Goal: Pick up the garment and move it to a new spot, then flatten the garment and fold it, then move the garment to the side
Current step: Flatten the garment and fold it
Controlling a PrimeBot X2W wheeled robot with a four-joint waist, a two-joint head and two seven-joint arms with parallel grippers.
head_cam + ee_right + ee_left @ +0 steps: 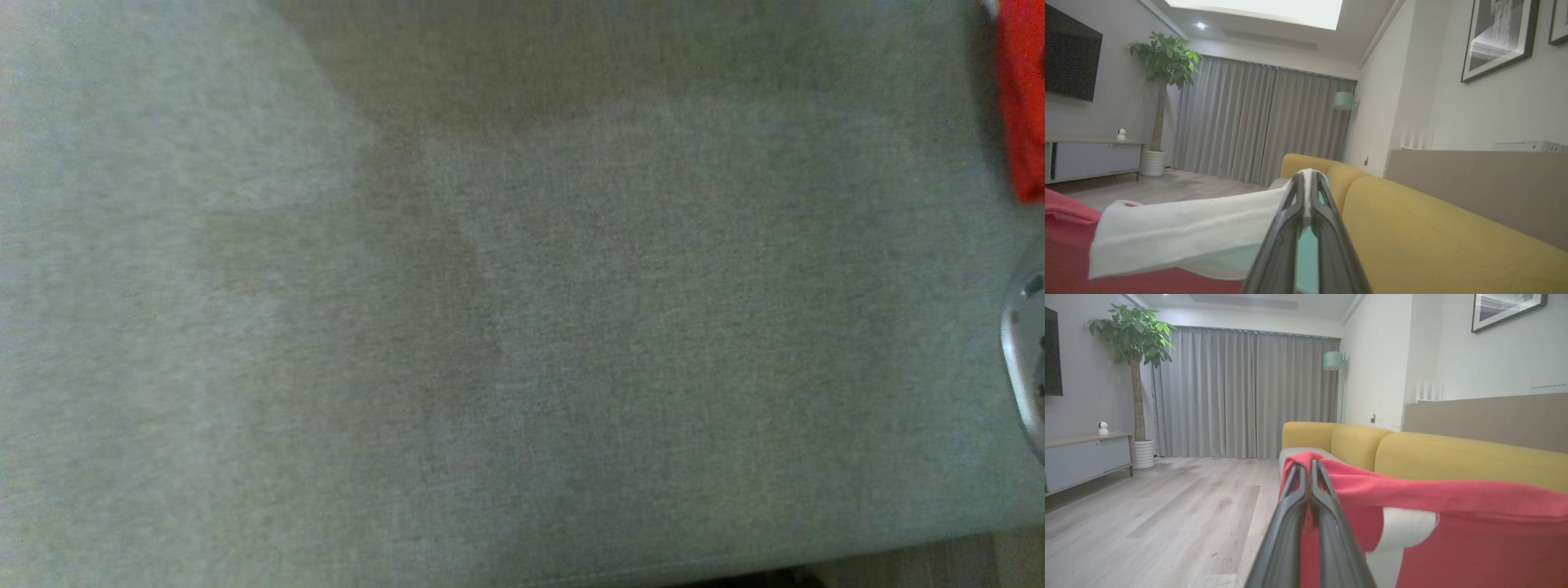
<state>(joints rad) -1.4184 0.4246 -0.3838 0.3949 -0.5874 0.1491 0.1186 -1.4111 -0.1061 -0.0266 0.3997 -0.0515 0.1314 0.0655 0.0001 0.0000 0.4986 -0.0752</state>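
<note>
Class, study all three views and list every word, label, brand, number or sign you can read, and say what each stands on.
No readable text in these pictures.
The garment: red, white and pale green cloth, no print or label visible.
The framed picture: an image, no lettering to make out.
The small white device on the cabinet: too small to show any mark.

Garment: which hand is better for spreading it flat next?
Probably the left hand: it grips the garment by its red body; the right hand pinches just a white edge.
</note>
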